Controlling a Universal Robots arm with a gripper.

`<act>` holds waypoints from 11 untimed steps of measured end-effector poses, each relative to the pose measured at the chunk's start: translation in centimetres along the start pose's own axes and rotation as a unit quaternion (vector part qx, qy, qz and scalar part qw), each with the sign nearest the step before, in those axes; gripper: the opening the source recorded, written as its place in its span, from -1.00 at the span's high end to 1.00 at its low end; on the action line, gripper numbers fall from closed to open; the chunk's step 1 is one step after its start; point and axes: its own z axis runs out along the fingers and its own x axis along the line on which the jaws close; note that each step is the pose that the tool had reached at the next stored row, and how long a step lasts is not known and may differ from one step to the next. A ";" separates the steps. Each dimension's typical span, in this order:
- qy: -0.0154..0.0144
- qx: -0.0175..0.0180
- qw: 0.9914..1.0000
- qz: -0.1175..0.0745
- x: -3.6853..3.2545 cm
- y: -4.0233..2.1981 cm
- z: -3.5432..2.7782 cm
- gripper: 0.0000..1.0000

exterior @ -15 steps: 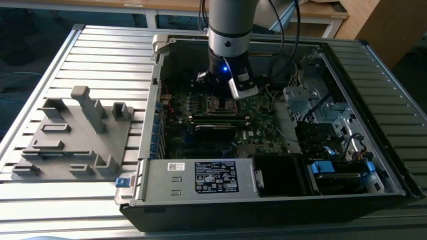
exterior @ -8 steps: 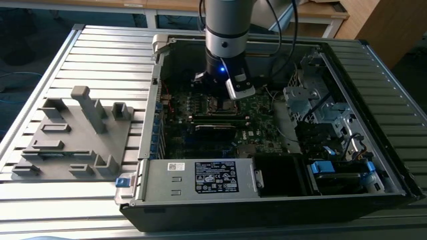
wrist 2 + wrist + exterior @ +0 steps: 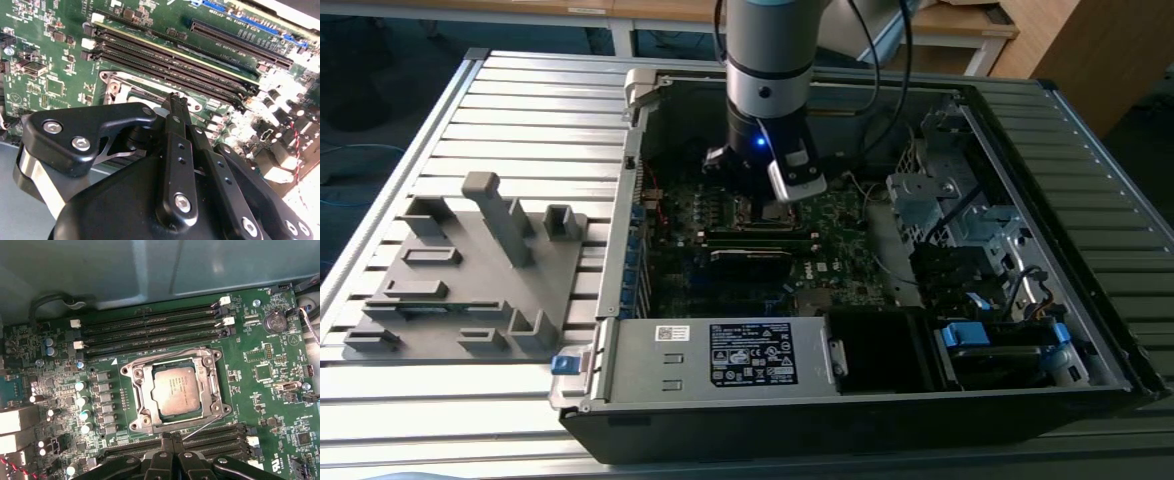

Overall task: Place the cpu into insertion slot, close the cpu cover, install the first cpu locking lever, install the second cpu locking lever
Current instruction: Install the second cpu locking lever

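Note:
The cpu [image 3: 175,390], a dull silver square, lies flat in the insertion slot [image 3: 212,360] on the green board. The cpu cover [image 3: 142,390], a thin metal frame, lies down around it with the chip showing through its window. A thin wire lever [image 3: 165,354] runs along the socket's side towards the memory slots. Another wire lever [image 3: 202,426] slants off the opposite corner towards my fingertips. My gripper [image 3: 172,437] is shut, its tips just off the socket's edge, also seen at gripper [image 3: 175,98]. In the exterior view the gripper [image 3: 750,200] hangs low inside the computer case.
Long black memory slots [image 3: 150,330] flank the socket on two sides. A grey power supply box [image 3: 720,355] fills the case's near end, with a drive cage [image 3: 947,200] at the exterior view's right. A grey fixture plate [image 3: 467,270] lies on the slatted table at the left.

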 end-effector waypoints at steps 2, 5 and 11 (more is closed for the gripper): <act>0.000 0.000 1.000 -0.001 0.05 -0.07 0.06 0.80; 0.000 0.000 1.000 -0.001 0.08 -0.08 0.08 0.80; 0.000 0.000 1.000 -0.001 0.13 -0.10 0.25 0.80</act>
